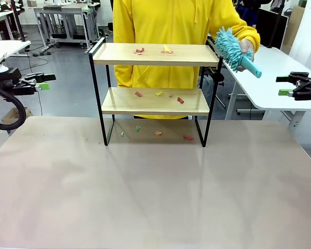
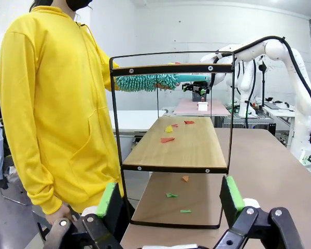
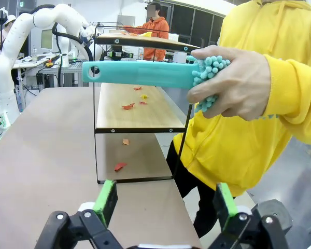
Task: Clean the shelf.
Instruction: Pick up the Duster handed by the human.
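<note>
The 2-tier shelf (image 1: 155,54) is set at the table's (image 1: 155,197) far middle. A teal duster (image 1: 228,46) is held by a hand (image 1: 246,50) at its right. The left gripper (image 1: 44,82) and right gripper (image 1: 281,85) are spread open, empty.

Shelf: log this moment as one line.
shelf: paper scraps on both boards | duster: in person's hand, beside top board | left tool: open, empty | right tool: open, empty

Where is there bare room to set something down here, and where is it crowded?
Widest bare patch: the table from the shelf feet to the near edge. The top board's left end is bare. Crowded: paper scraps mid top board, along the lower board and on the table beneath; the person's hand holds the duster off the top board's right end.
</note>
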Robot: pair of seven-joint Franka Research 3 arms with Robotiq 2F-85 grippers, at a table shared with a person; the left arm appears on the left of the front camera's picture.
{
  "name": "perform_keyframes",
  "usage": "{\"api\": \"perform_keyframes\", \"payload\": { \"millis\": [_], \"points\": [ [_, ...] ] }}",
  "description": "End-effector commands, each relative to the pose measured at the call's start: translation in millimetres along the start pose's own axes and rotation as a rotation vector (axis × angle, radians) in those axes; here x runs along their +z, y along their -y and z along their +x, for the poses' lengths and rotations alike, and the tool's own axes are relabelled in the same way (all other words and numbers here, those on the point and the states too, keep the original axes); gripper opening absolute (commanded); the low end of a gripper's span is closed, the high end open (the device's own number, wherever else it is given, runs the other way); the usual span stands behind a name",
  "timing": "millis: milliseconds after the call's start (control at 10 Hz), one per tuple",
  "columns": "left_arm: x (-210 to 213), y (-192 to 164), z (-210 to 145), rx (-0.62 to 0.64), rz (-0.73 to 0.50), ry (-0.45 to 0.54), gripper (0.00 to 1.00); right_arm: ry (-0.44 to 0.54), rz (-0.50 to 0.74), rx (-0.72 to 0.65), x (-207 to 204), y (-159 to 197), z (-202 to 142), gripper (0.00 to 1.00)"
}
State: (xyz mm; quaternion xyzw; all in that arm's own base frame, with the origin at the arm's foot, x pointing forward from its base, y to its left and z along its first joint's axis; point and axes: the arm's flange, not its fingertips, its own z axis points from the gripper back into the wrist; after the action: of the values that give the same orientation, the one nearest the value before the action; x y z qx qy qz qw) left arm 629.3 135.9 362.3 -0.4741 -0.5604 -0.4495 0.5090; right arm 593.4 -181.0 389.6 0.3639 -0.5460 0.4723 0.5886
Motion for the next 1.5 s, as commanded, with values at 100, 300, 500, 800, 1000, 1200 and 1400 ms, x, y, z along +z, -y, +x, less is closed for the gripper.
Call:
{"api": "perform_keyframes", "payload": {
  "millis": [100, 300, 500, 800, 1000, 1200, 1400],
  "points": [
    [0.5, 0.6, 1.2, -0.011, -0.003, 0.0, 1.0, 0.001, -0.002, 0.005, 0.1, 0.1, 2.8, 1.0],
    [0.5, 0.6, 1.2, -0.011, -0.003, 0.0, 1.0, 0.001, -0.002, 0.005, 0.1, 0.1, 2.8, 1.0],
    [0.5, 0.6, 1.2, -0.011, -0.003, 0.0, 1.0, 0.001, -0.002, 0.005, 0.1, 0.1, 2.8, 1.0],
    [0.5, 0.6, 1.2, -0.011, -0.003, 0.0, 1.0, 0.001, -0.002, 0.005, 0.1, 0.1, 2.8, 1.0],
    [0.5, 0.6, 1.2, -0.011, -0.003, 0.0, 1.0, 0.0, 0.0, 0.0, 0.0, 0.0, 0.0, 1.0],
    [0.5, 0.6, 1.2, -0.011, -0.003, 0.0, 1.0, -0.183, -0.081, -0.083, 18.1, -8.7, 67.4, 1.0],
    [0.5, 0.6, 1.2, -0.011, -0.003, 0.0, 1.0, -0.314, -0.139, -0.154, 20.7, -13.6, 133.1, 1.0]
  ]
}}
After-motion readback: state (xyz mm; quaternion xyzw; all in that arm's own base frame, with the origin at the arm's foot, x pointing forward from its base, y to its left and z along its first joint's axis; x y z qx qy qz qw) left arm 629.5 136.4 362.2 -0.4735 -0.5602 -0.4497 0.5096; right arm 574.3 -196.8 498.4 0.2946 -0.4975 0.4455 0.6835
